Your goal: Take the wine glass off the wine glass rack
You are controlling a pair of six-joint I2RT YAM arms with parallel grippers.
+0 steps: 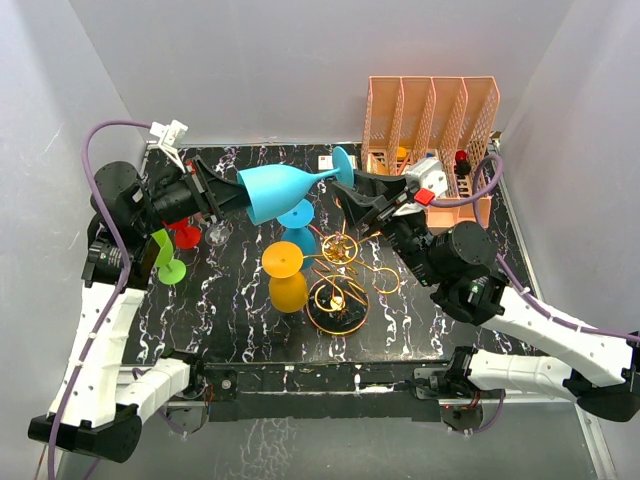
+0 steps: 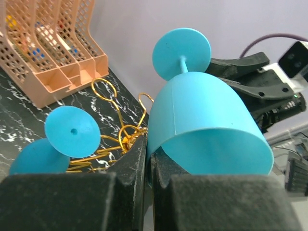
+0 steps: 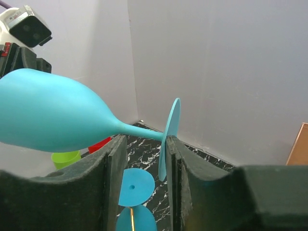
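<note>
A blue wine glass (image 1: 275, 192) hangs on its side in the air above the table, its foot pointing right. My left gripper (image 1: 232, 198) is shut on the rim of its bowl (image 2: 202, 120), one finger inside and one outside, as the left wrist view (image 2: 148, 149) shows. My right gripper (image 3: 144, 144) stands open around the edge of the foot. The foot's edge (image 3: 169, 130) rests against the right finger (image 3: 175, 161), and the left finger is apart from the glass. The gold wine glass rack (image 1: 338, 280) stands below, and the held glass is apart from it.
A second blue glass (image 1: 298, 228) and an orange glass (image 1: 287, 275) sit at the rack's left side. Red (image 1: 183, 235), green (image 1: 165, 258) and clear (image 1: 217, 233) glasses lie at the left. An orange slotted file organizer (image 1: 430, 130) stands at the back right.
</note>
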